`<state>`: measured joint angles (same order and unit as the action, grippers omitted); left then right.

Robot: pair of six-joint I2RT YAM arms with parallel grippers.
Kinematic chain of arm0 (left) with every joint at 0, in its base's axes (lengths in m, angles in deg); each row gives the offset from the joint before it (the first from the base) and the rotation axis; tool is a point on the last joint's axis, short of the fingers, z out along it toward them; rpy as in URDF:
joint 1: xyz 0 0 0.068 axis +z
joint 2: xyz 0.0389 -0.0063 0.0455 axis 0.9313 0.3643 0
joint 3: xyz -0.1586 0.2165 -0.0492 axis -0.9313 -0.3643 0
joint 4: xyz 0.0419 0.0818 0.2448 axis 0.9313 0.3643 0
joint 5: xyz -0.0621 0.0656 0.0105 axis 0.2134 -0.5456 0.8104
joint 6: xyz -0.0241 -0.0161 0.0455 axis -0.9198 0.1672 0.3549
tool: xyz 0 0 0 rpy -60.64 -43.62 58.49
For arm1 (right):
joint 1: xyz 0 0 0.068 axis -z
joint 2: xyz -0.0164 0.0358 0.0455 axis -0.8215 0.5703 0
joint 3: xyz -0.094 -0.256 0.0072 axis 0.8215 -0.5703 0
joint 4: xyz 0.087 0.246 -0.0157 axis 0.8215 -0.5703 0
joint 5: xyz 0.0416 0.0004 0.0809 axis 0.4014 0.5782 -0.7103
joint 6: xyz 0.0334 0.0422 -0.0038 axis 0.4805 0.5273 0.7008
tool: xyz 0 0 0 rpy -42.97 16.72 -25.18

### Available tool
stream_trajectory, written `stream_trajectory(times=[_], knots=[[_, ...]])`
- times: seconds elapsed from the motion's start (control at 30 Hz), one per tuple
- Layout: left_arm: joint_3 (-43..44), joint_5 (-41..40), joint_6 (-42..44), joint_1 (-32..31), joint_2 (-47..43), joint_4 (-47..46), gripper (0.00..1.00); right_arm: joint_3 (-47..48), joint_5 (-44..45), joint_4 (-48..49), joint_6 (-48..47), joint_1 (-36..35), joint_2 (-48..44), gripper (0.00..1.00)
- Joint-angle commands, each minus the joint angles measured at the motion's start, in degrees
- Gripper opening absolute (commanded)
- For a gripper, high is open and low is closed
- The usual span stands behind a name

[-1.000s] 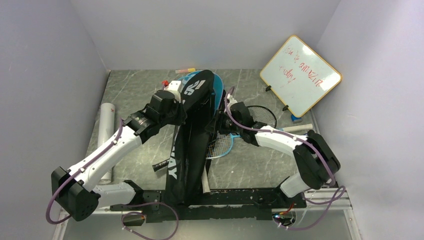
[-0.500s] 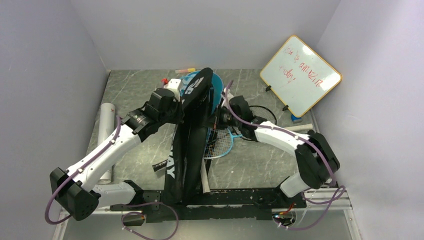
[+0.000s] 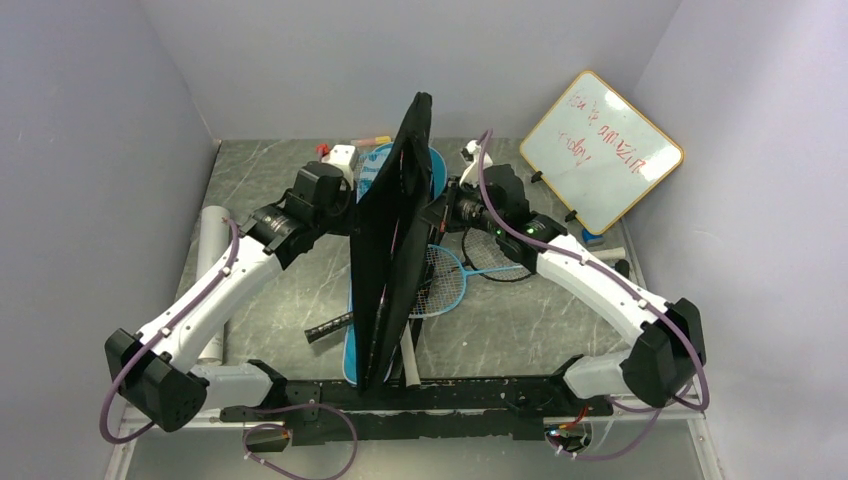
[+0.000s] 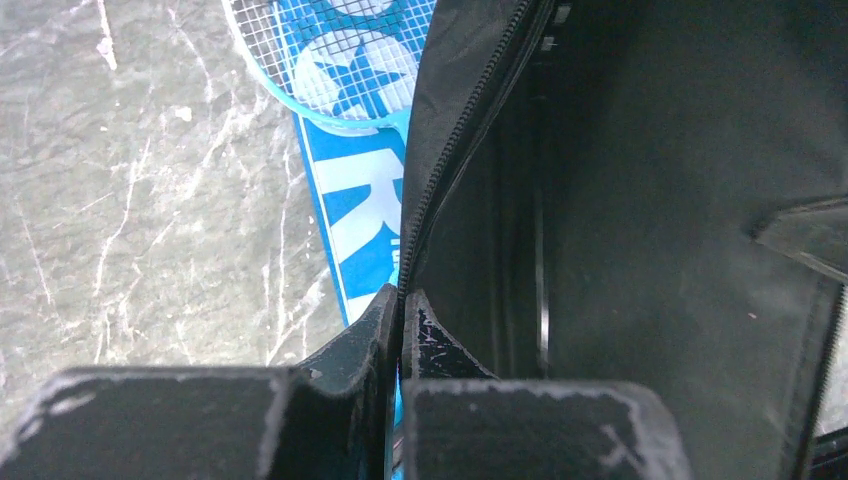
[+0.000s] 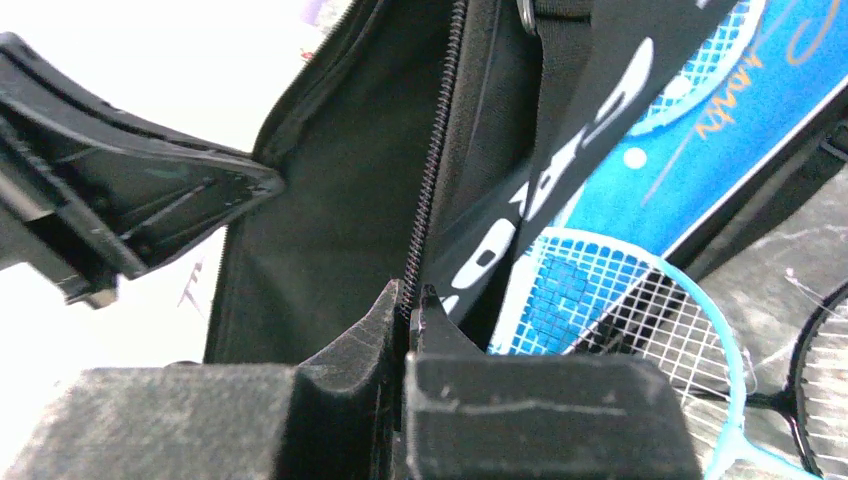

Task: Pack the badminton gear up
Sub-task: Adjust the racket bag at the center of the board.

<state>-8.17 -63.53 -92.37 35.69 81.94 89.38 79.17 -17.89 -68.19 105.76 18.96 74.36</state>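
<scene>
The black bag (image 3: pixel 392 230) stands on edge between both arms, its mouth unzipped. My left gripper (image 3: pixel 352 200) is shut on its left zipper edge (image 4: pixel 402 295). My right gripper (image 3: pixel 441 212) is shut on the opposite zipper edge (image 5: pixel 410 295). The bag's dark inside (image 4: pixel 650 200) shows in the left wrist view. The blue bag (image 3: pixel 353 352) lies flat under it and also shows in both wrist views (image 4: pixel 360 220) (image 5: pixel 700 130). The light-blue racket (image 3: pixel 446 285) lies on the table to the right of the black bag. The black racket (image 3: pixel 497 256) lies beside it. No shuttlecock shows.
A long white tube (image 3: pixel 212 250) lies along the left wall. The orange-rimmed whiteboard (image 3: pixel 600 150) leans at the back right. A black handle (image 3: pixel 328 328) and a white handle (image 3: pixel 408 360) stick out near the front rail. Small markers (image 3: pixel 370 141) lie at the back.
Both grippers have risen and moved toward the back, lifting the black bag from a slanted lie to standing on edge. The blue bag and both rackets now show more beneath it.
</scene>
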Motion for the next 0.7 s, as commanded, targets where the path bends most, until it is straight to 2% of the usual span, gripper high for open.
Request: stream_trajectory(times=[0.0, 0.1, 0.27, 0.43, 0.5, 0.6, 0.67], knots=[[0.8, 5.4, 1.8, 0.4, -1.7, -2.7, 0.05, 1.3, 0.4, 1.8, -2.2, 0.3, 1.2, 0.0], [1.6, 5.0, 1.3, 0.6, -2.2, -3.4, 0.05, 1.3, -2.9, 4.1, -1.6, 0.2, 3.5, 0.0], [9.5, -5.0, 4.2, 1.1, 1.2, 3.3, 0.05, 2.0, -4.8, 5.4, -1.5, -0.5, 7.5, 0.0], [9.1, -7.3, 7.4, 1.1, 0.8, -0.3, 0.05, 1.5, -8.3, 7.6, -0.7, -0.5, 12.4, 0.01], [6.0, -6.7, 8.1, 1.2, 0.4, -3.4, 0.05, 0.8, -9.0, 8.3, -0.7, -0.5, 14.1, 0.11], [-0.6, -4.2, 9.3, 1.1, 0.9, -7.9, 0.05, -0.5, -9.0, 8.0, -1.5, -0.4, 15.2, 0.33], [-3.7, -3.0, 9.9, 1.1, 2.3, -8.7, 0.05, -2.0, -8.0, 7.4, -2.0, -0.1, 14.4, 0.4]])
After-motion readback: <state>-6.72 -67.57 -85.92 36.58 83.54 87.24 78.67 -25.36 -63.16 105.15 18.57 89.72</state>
